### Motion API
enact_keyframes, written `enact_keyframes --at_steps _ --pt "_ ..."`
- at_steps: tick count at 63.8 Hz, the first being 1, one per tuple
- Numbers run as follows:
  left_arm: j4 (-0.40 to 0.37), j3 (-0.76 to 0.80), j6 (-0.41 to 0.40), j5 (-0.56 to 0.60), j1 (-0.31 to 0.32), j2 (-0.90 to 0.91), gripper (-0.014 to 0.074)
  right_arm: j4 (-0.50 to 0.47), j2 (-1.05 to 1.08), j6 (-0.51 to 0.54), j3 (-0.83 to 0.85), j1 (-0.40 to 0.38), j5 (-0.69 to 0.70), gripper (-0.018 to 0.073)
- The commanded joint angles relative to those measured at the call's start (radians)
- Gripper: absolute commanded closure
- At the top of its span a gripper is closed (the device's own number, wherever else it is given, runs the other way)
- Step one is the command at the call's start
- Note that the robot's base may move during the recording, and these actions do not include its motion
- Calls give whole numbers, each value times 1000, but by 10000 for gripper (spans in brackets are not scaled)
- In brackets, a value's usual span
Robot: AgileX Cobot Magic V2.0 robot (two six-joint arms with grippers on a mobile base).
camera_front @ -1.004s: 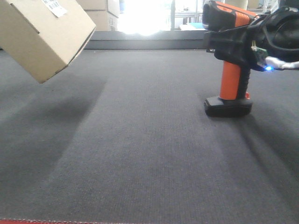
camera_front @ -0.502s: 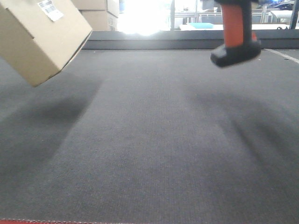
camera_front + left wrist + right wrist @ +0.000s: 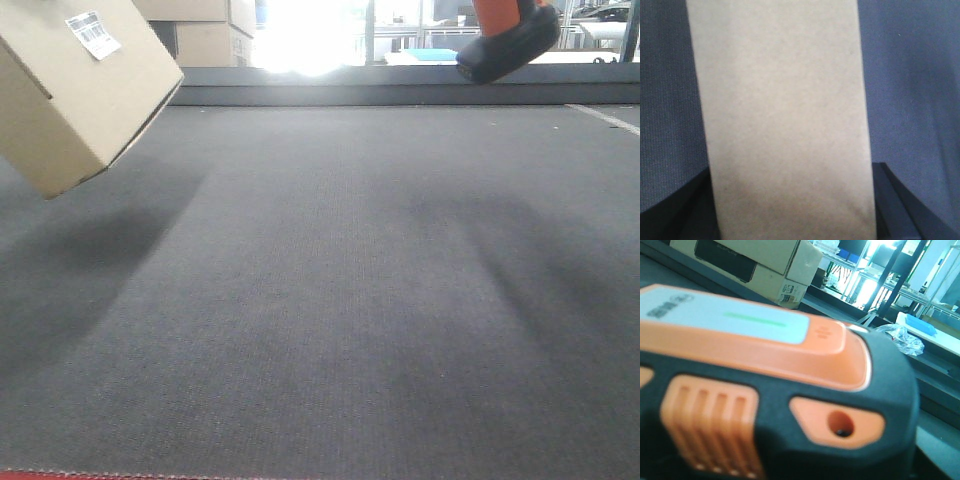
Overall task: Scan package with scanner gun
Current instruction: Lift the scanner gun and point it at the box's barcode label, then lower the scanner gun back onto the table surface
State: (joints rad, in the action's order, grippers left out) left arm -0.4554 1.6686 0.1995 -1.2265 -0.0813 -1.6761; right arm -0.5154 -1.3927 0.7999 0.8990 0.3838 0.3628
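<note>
The package (image 3: pixel 85 90), a plain tan box with a white barcode sticker (image 3: pixel 93 33), hangs tilted in the air at the upper left. In the left wrist view the package (image 3: pixel 785 115) fills the middle, and my left gripper (image 3: pixel 790 172) is shut on it, with a dark finger (image 3: pixel 892 200) at each side. The scanner gun (image 3: pixel 505 40) is up off the mat at the top right; only its orange handle and black base show. Its black and orange body (image 3: pixel 765 390) fills the right wrist view. My right gripper's fingers are hidden behind it.
Dark grey mat (image 3: pixel 330 300) covers the table, with a raised ledge (image 3: pixel 380 85) along the back. Tan cartons (image 3: pixel 205 30) stand behind the package; one with a dark printed panel (image 3: pixel 755 265) shows in the right wrist view, beside shelving (image 3: pixel 880 270) and a plastic bag (image 3: pixel 897 335).
The scanner gun has risen from the mat to the top edge of the front view. The package has drifted a little left and down, turning its sticker more into view.
</note>
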Motion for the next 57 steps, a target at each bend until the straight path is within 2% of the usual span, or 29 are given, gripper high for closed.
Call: enact_keyframes --at_steps 1,18,23,33,49,57 --pt "-12 8 -2 5 6 14 707 4 19 13 15 -4 48 712" --pt "-12 8 -2 5 6 14 707 -11 19 11 15 -4 48 712" --pt "-12 8 -2 5 6 14 707 -76 19 11 15 -4 50 712" --pt "-12 8 -2 5 6 14 707 -271 40 11 15 -4 57 712" --pt "-12 8 -2 5 6 14 707 -489 80 11 12 -4 110 712" --pt "-12 8 -2 5 6 14 707 -515 87 -27 -28 -4 155 714"
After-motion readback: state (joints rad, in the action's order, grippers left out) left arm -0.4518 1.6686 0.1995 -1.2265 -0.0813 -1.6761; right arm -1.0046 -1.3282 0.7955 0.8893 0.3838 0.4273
